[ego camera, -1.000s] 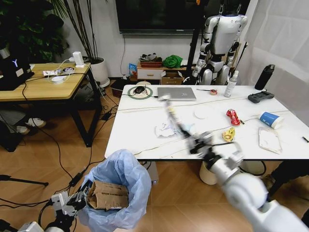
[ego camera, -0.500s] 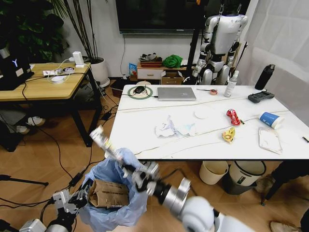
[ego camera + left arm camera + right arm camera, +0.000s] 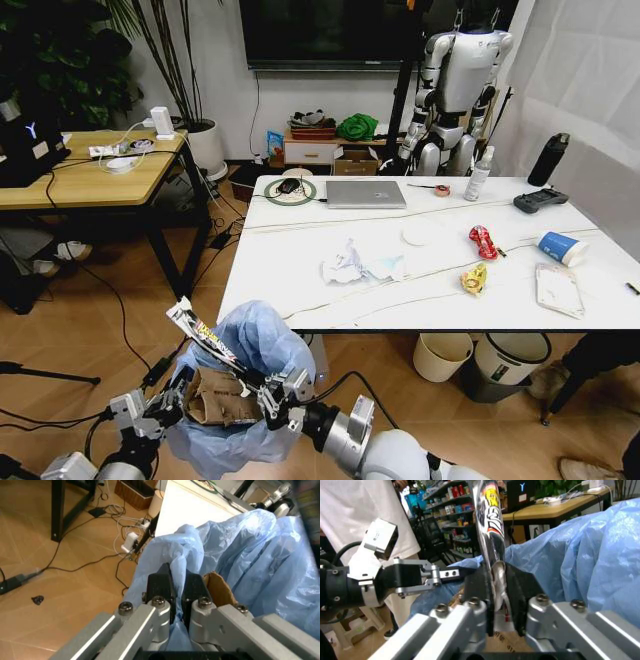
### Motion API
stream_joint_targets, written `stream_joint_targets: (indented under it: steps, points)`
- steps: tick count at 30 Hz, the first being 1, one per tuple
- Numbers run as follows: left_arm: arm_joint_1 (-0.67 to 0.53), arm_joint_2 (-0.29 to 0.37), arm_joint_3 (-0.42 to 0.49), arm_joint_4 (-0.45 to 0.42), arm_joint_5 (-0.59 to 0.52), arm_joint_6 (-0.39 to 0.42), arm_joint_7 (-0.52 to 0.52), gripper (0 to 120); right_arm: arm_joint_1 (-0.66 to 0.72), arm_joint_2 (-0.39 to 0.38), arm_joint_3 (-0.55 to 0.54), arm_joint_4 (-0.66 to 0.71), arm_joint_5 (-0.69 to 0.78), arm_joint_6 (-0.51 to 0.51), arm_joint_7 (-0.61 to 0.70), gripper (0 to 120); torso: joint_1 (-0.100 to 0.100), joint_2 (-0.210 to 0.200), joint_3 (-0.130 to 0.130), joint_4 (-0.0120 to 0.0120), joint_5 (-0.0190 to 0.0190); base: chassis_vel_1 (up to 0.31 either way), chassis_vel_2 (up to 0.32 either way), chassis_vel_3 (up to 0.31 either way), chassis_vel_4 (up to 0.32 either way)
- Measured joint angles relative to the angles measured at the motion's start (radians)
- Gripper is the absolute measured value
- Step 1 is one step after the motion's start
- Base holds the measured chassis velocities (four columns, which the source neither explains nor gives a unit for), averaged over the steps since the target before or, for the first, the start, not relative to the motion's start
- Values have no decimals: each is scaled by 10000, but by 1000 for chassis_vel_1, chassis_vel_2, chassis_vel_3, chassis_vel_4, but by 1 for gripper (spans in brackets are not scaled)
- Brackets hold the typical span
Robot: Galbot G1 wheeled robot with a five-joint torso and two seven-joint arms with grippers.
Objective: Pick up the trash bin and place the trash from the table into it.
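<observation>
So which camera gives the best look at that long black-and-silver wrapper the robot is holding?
The right wrist view: the black-and-silver wrapper stands pinched in the right gripper, its print legible. The head view shows it small, slanting above the blue-bagged trash bin. The left wrist view gives bag and cardboard.

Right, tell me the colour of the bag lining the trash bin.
Light translucent blue; the trash bin shows it best in the head view.

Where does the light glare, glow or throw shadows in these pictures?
Head view: even room light, the table bright on top, with a soft shadow on the floor beneath it. Right wrist view: the glossy wrapper clamped in the right gripper catches glare. Left wrist view: light glows through the thin bag of the trash bin, pinched by the left gripper.
</observation>
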Motion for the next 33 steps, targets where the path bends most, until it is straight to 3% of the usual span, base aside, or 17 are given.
stream_joint_targets:
  steps: [4,6,14,19,24,33]
  points:
    - [39,-28,110,1,0,0,18,0,-207,-45,309,103,-106,-38,27,33,0,0,0,0,1,0,0,0,0]
    - [37,-17,112,9,0,0,21,0,-246,-89,399,165,-121,-35,28,36,0,0,0,0,0,0,0,0,0]
    - [-16,192,49,99,-76,-1,31,0,-488,-347,1781,1297,191,-9,271,67,0,0,0,-3,0,0,0,0,0]
    - [4,178,32,108,-81,-22,54,0,394,177,2782,940,298,-1153,1225,82,0,0,0,2,-1,0,0,0,0]
    - [20,134,21,108,-75,-43,97,0,1797,1235,3780,-1079,299,-2952,2281,99,1,-1,2,-1,0,0,0,0,0]
    - [20,86,-46,176,-74,-74,130,0,4051,2198,3719,-4165,212,-3402,1954,100,1,-1,2,4,-1,0,0,0,0]
